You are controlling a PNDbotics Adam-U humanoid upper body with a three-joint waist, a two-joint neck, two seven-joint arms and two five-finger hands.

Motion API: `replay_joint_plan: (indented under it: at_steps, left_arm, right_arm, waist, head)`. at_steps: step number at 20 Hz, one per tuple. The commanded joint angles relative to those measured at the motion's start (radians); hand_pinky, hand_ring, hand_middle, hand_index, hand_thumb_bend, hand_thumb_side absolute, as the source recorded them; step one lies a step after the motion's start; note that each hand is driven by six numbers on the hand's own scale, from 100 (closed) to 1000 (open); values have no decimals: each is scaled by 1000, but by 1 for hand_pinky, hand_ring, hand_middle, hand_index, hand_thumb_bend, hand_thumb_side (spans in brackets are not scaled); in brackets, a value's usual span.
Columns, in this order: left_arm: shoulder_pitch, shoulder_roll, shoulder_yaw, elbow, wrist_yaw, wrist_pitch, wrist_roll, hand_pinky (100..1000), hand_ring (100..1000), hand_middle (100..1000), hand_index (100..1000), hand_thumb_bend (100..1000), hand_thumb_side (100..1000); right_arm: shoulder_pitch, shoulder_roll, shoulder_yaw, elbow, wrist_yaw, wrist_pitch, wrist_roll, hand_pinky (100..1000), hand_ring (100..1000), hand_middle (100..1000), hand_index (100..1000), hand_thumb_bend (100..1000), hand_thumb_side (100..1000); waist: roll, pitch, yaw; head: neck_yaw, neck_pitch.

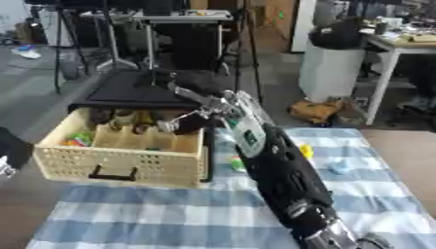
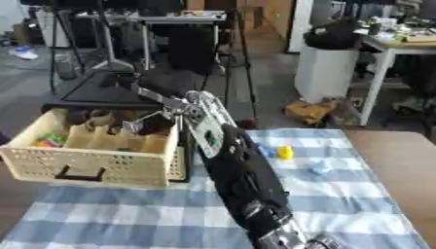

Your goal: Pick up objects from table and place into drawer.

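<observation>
Right hand is extended over the open cream drawer, fingers open and empty above the back compartments. Risk: letting go of an object too near the rim drops it outside. Yellow item and pale blue item remain on the checked surface. Left hand partly visible at the left edge.

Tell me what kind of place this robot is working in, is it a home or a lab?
Most likely a lab or workshop, not a home. Black equipment stands and a cluttered work desk stand on a bare floor behind the checked tablecloth, and the right hand reaches over a cream drawer.
</observation>
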Motion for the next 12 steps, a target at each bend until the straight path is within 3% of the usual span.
replay_joint_plan:
  at_steps: [1, 2, 10, 12]
  left_arm:
    - [-5, 30, 6, -18, -4, -3, -1, 250, 100, 103, 686, 522, 1000]
    - [-2, 35, 7, -18, -5, -3, -1, 250, 100, 103, 686, 522, 1000]
    - [31, 93, -11, -18, 18, -38, -15, 261, 100, 121, 670, 513, 1000]
    - [41, 123, -24, -18, 36, -62, -34, 274, 100, 183, 672, 502, 1000]
  right_arm:
    - [-26, -34, -8, -39, -63, 14, -38, 908, 895, 855, 925, 100, 175]
    - [-25, -46, -6, -51, -87, 21, -49, 896, 882, 845, 921, 100, 117]
    - [55, -169, 9, -190, -302, 71, -95, 837, 813, 802, 901, 100, 150]
    - [81, -193, 5, -215, -326, 84, -95, 834, 808, 798, 900, 100, 167]
  waist:
    - [7, -12, -8]
    - [5, -15, -12]
    - [-9, -34, -60]
    - [-10, -39, -70]
  head:
    - [8, 1]
    - [12, 3]
    - [48, 22]
    - [56, 28]
